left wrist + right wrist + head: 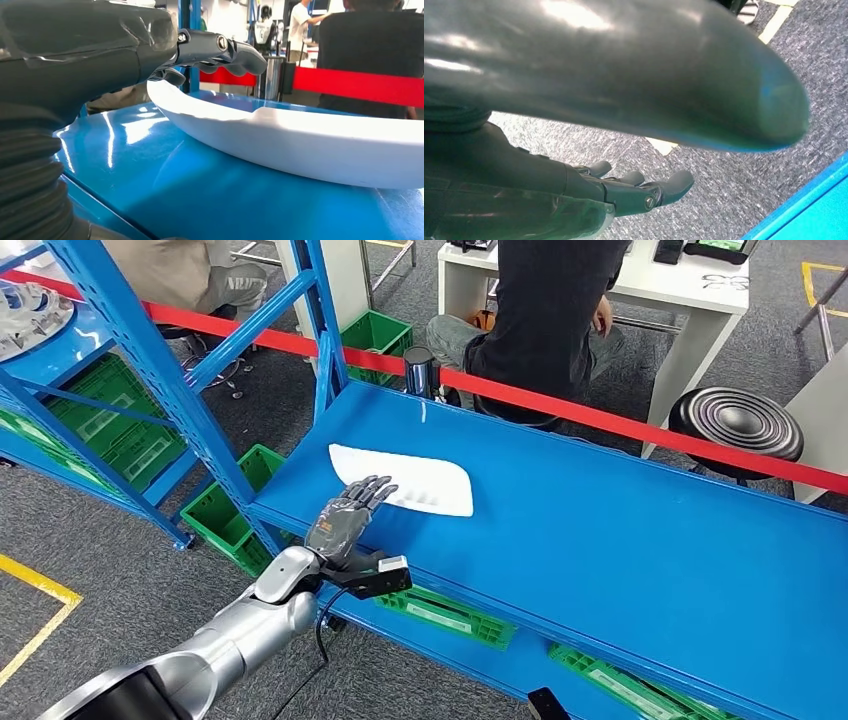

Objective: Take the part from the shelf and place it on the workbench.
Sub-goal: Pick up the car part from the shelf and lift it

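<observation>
The long white curved plastic part (405,480) lies flat on the glossy blue desk (620,560), near the desk's front-left corner, so the placing looks essentially done. The main risk from here, as I judge it, is the left hand (352,512) dragging or nudging the part as it pulls away: its fingers (227,50) reach over the part's near end, and a low or sideways retreat could catch the raised rim and slide the part toward the desk edge. The smooth surface would offer little resistance.

The silver left arm (250,625) reaches forward and up from the lower left, the hand stretched out flat, palm down, fingers extended and slightly apart, holding nothing. From the left wrist view the fingers hover just over the part's upper edge; whether they touch it I cannot tell.

The right hand (624,190) hangs over grey carpeted floor (734,170), fingers loosely extended, empty.
</observation>
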`<state>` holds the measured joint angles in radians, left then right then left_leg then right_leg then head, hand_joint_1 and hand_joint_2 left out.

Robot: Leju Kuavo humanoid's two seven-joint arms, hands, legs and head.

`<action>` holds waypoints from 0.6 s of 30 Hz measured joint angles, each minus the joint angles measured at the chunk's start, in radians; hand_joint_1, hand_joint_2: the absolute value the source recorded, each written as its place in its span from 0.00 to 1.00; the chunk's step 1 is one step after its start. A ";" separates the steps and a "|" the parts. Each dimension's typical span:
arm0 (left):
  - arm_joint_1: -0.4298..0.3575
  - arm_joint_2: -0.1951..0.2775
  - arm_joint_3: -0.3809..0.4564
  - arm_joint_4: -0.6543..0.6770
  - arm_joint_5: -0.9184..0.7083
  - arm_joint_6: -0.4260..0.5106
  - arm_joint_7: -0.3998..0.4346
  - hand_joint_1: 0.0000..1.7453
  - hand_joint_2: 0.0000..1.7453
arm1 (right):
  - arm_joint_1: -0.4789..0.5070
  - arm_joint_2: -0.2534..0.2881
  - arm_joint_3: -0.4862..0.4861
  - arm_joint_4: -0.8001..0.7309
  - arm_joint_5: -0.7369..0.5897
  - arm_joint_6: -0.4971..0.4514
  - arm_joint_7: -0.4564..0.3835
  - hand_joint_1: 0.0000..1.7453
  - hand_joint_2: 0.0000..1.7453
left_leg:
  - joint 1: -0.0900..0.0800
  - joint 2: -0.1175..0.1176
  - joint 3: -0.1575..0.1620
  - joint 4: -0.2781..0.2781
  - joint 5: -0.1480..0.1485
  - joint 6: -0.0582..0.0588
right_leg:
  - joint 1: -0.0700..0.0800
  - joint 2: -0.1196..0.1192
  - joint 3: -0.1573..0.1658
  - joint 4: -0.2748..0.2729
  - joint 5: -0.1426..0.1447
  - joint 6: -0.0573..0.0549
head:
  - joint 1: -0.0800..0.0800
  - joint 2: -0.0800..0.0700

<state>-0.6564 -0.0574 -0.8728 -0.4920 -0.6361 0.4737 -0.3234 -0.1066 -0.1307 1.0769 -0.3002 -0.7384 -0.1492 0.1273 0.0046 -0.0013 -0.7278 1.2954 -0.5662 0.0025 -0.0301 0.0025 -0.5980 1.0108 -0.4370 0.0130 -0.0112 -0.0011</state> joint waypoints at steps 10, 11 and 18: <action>0.001 0.005 -0.027 0.018 -0.069 0.032 0.013 0.00 1.00 | -0.006 0.005 -0.001 0.000 0.015 0.003 0.011 0.00 0.00 | -0.016 0.006 0.159 -0.321 0.142 0.057 | 0.009 -0.002 0.006 0.001 -0.004 0.016 | 0.000 0.000; 0.005 0.006 -0.032 0.021 -0.079 0.036 0.017 0.00 1.00 | -0.006 0.004 -0.001 0.000 0.016 0.003 0.012 0.00 0.00 | -0.013 0.006 0.165 -0.334 0.151 0.061 | 0.011 -0.003 -0.009 0.031 -0.021 0.015 | 0.002 0.000; 0.046 0.010 -0.065 0.040 -0.129 0.061 0.013 0.00 1.00 | -0.001 -0.002 -0.001 0.002 0.027 0.002 0.013 0.00 0.00 | -0.012 0.004 0.155 -0.331 0.159 0.056 | -0.001 -0.004 -0.052 0.141 -0.062 0.044 | 0.005 0.000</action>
<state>-0.6099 -0.0472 -0.9378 -0.4522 -0.7651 0.5346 -0.3104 -0.1074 -0.1329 1.0760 -0.2987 -0.7114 -0.1476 0.1408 -0.0076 0.0024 -0.5730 0.9641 -0.4069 0.0585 -0.0309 -0.0011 -0.6502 1.1517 -0.4985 0.0566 -0.0059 -0.0011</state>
